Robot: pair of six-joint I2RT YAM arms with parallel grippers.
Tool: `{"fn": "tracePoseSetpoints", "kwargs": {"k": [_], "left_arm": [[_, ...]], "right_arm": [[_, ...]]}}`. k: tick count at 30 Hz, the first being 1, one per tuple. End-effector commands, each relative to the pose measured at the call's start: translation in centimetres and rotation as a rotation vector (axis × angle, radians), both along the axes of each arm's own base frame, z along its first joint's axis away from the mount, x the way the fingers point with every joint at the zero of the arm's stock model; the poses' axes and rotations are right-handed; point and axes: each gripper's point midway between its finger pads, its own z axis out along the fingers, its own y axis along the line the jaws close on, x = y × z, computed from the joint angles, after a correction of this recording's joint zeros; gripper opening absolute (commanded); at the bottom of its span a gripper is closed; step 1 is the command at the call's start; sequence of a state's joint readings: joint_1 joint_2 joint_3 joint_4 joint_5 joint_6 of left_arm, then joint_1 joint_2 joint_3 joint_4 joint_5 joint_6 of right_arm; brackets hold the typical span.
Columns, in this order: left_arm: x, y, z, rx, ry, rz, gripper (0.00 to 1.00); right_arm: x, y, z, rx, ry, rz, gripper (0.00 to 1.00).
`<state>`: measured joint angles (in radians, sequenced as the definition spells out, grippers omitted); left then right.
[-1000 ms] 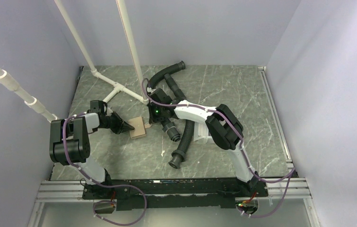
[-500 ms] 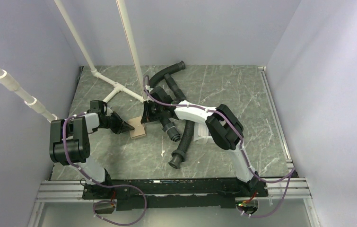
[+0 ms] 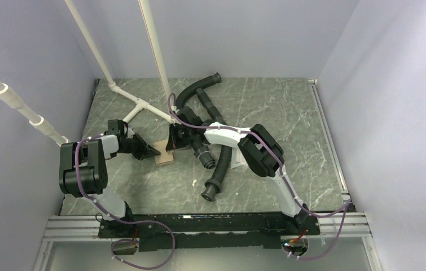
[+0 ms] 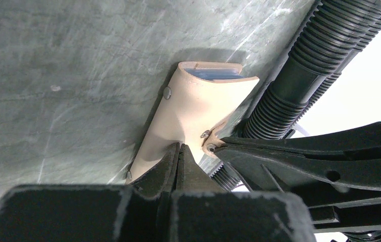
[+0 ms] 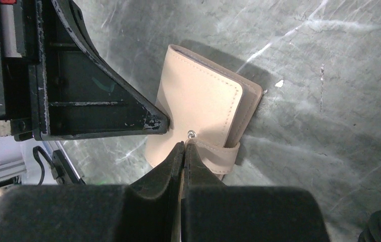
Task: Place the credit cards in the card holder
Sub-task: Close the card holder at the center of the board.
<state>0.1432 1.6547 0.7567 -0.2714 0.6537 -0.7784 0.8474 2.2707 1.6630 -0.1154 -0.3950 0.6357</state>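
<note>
Both clenched, my left gripper (image 4: 179, 148) presses its tips onto the small tan leather folding wallet (image 5: 203, 108) lying on the green marbled table (image 5: 304, 75), and my right gripper pinches the end of its snap tab; tugging the tab (image 5: 213, 150) could skid the wallet away.

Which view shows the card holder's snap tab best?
The right wrist view: the card holder fills the middle, with its snap tab wrapping the edge and the stud visible. The left wrist view shows the holder's open end, blue inside, and little of the tab. The top view shows only a small tan patch.
</note>
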Motion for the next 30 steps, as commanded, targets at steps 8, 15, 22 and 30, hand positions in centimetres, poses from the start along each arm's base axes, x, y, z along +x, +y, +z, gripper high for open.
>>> {"fn": "tracePoseSetpoints", "kwargs": {"k": [8,15,22,30], "left_arm": [[-0.4,0.2,-1.1,0.027,0.016,-0.012,0.0],[-0.3,0.3,-1.0,0.034,0.012,-0.01,0.0],[-0.4,0.3,-1.0,0.036,0.015,-0.011,0.0],[-0.4,0.4,-1.0,0.038,0.015,-0.009,0.0]], "right_arm": [[1.9,0.7,0.9,-0.062,-0.121,-0.028,0.0],[1.7,0.9,0.1,-0.115,-0.143,-0.021,0.0],[1.1,0.7,-0.5,-0.179,-0.172,0.006,0.0],[-0.8,0.4,-1.2,-0.204,-0.165,0.052,0.0]]}}
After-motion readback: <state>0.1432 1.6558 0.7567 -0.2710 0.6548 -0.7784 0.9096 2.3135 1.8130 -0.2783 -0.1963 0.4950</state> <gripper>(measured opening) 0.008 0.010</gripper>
